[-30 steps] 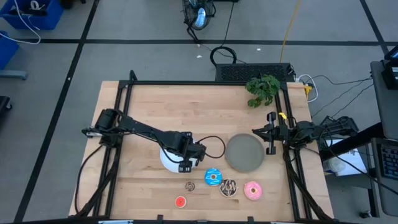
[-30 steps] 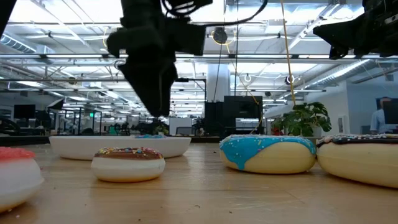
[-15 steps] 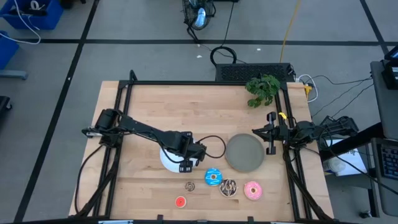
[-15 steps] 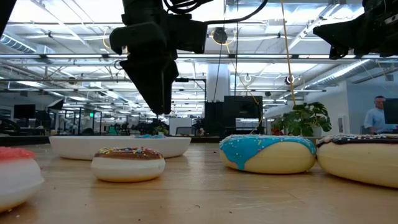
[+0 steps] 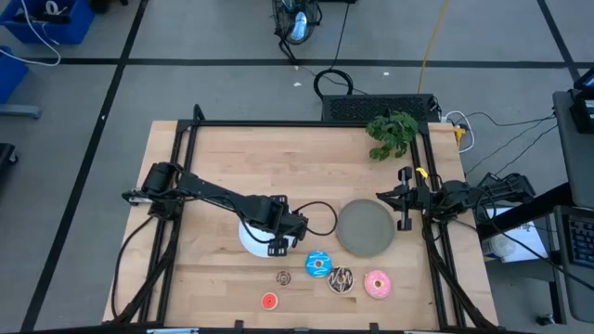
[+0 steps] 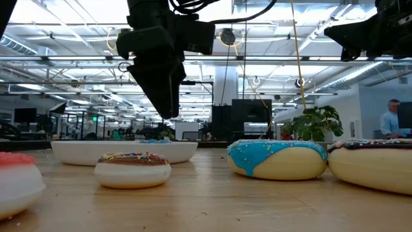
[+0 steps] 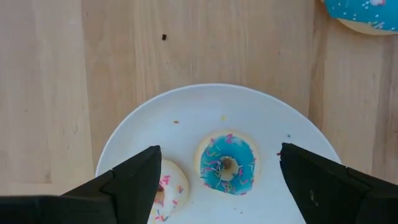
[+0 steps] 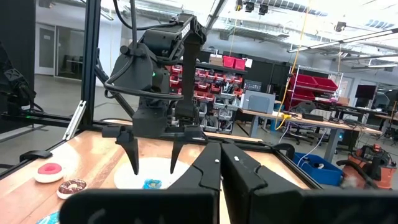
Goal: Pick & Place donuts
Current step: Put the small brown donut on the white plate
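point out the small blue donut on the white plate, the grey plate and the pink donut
small blue donut (image 7: 227,165), left wrist view, on its sprinkled icing beside the hole
grey plate (image 5: 364,227), high view, on its bare middle
pink donut (image 5: 377,284), high view, on its pink icing ring

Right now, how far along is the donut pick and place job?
Two small donuts already lie on the white plate: the small blue donut and the white-pink donut. The left tool hangs open above them, holding nothing. Five remain on the table: small brown donut, red donut, large blue donut, chocolate donut, pink donut. The grey plate holds none. The right tool waits, shut.
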Action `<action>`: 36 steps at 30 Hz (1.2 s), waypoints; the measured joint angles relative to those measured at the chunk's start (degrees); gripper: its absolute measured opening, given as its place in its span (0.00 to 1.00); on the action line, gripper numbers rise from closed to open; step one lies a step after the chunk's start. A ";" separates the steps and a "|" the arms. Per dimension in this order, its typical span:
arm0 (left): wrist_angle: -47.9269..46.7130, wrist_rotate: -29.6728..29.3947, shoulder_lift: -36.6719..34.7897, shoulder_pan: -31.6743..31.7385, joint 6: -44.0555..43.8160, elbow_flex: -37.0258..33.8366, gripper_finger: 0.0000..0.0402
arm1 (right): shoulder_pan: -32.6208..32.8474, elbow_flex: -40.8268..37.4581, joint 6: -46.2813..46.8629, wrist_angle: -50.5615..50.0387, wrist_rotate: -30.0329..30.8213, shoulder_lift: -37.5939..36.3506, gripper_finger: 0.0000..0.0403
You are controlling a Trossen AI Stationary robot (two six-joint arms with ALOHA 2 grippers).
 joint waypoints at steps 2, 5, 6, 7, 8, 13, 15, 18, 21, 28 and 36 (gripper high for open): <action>-0.09 0.95 0.00 0.00 -0.29 0.04 0.81 | 0.01 -0.01 0.00 0.00 0.00 0.00 0.00; -1.60 2.90 0.04 0.00 -1.39 1.20 0.81 | 0.00 0.01 0.00 0.00 0.00 0.00 0.00; -2.34 3.35 0.04 0.00 -2.05 1.87 0.81 | 0.02 0.00 0.00 0.00 -0.01 0.00 0.00; -3.35 3.45 0.04 0.00 -2.53 2.64 0.81 | 0.00 0.00 0.00 0.00 0.00 0.00 0.00; -4.57 3.46 0.04 0.00 -2.75 3.46 0.81 | 0.02 0.00 0.00 0.00 0.00 0.00 0.00; -10.43 2.96 0.04 -0.52 -3.40 8.39 0.81 | 0.01 0.00 0.00 0.00 -0.01 0.00 0.00; -11.94 2.90 0.04 -0.90 -3.40 10.23 0.81 | 0.01 -0.01 0.00 0.00 0.00 0.00 0.00; -14.00 2.92 0.04 -1.35 -3.40 12.45 0.79 | 0.00 -0.01 0.00 0.00 -0.01 0.00 0.00; -15.47 2.45 0.02 -1.72 -3.34 14.01 0.71 | 0.00 0.00 0.00 -0.02 -0.02 0.00 0.00; -18.28 5.56 0.02 -2.03 -5.09 14.45 0.32 | 0.01 0.00 0.00 0.00 -0.02 0.00 0.00; -18.36 7.61 0.02 -2.03 -6.43 14.45 0.04 | 0.02 0.00 0.12 0.00 -0.02 0.00 0.00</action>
